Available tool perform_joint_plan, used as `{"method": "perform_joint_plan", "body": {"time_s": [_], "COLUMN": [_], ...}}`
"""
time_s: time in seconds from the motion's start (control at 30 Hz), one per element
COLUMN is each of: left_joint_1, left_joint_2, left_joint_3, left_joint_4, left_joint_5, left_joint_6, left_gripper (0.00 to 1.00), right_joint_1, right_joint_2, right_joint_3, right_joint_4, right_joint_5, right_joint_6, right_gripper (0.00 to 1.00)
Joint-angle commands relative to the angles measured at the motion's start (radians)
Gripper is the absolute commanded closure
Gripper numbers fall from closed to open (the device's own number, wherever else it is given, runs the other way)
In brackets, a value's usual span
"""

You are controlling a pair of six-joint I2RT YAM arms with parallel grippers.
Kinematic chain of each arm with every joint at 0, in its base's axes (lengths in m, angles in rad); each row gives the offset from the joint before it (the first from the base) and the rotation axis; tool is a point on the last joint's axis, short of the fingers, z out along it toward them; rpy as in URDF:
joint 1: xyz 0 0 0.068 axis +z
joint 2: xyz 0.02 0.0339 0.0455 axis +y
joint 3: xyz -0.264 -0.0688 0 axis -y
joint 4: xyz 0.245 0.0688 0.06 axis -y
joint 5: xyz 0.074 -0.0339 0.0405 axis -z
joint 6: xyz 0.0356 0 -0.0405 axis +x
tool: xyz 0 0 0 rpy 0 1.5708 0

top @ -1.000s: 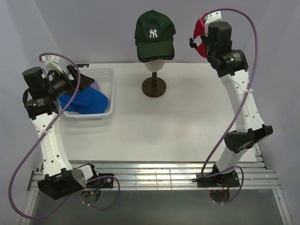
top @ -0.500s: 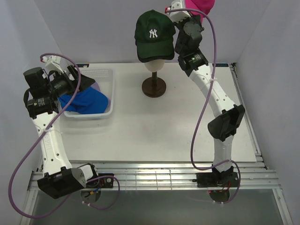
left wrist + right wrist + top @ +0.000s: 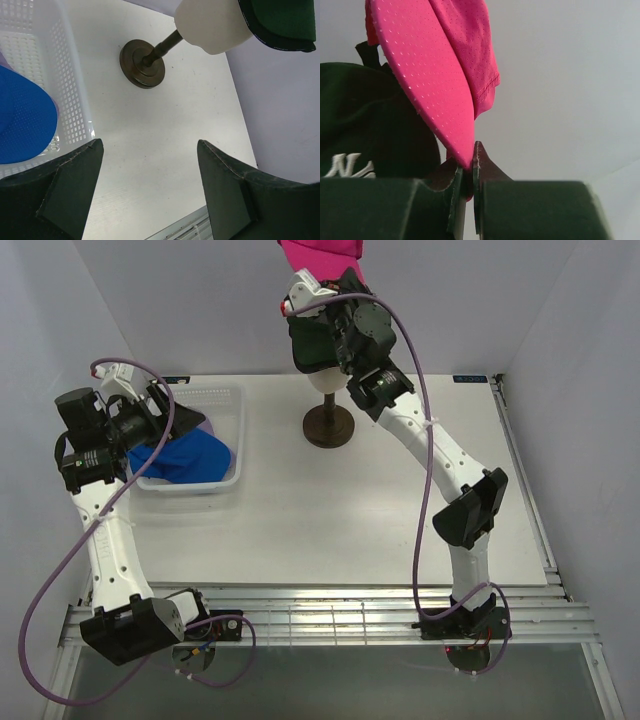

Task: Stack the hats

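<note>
Right gripper (image 3: 469, 165) first: its jaws are pinched tight on the thin lower edge of the magenta hat (image 3: 435, 75), and that is all the purchase it has. The hat rises above the fingers at the top centre of the overhead view, right over the dark green hat (image 3: 375, 115), which sits on the cream mannequin head (image 3: 212, 27). So the task's pile is up there, and one bright blue hat (image 3: 185, 455) lies in the white basket (image 3: 225, 405) at the left. The left gripper (image 3: 150, 190) hangs by that basket with its jaws spread wide and nothing between them. Here's the worry: a pinch on one rim lets the pink hat swing or fold, so I'd judge it could land crooked, brim off-line, or slide off the rounded green crown. The wrist also looks close to the green hat, and a nudge might shove it askew or rock the brown stand (image 3: 329, 427), a thin post on a small round foot. Materials: the magenta fabric is a soft mesh dotted with tiny holes, limp in the crown and stiffer in the curved panel. The green hat looks like denser cloth with white stitched lettering, and the basket is perforated plastic on a smooth white table (image 3: 350, 520).
</note>
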Motion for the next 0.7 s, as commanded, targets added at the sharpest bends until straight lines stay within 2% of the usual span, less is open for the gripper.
{"method": "perform_joint_plan", "body": {"time_s": [0.0,0.23,0.67], "left_joint_1": [0.002,0.002,0.004], "left_joint_2": [-0.039,-0.044,-0.045], "left_joint_3": [0.000,-0.012,-0.018], "left_joint_4": [0.011,0.013,0.014], "left_joint_5": [0.026,0.028,0.026], "left_joint_6": [0.018,0.020,0.017], "left_gripper": [0.14,0.14,0.14], "right_joint_1": [0.004,0.050,0.128], "right_joint_2": [-0.060,-0.091,-0.194], "right_joint_3": [-0.012,-0.068,-0.148], "right_joint_4": [-0.044,-0.064,-0.170], "right_joint_5": [-0.043,0.059,0.150], "right_joint_6": [-0.085,-0.223,-0.318], "right_gripper": [0.92,0.92,0.92]}}
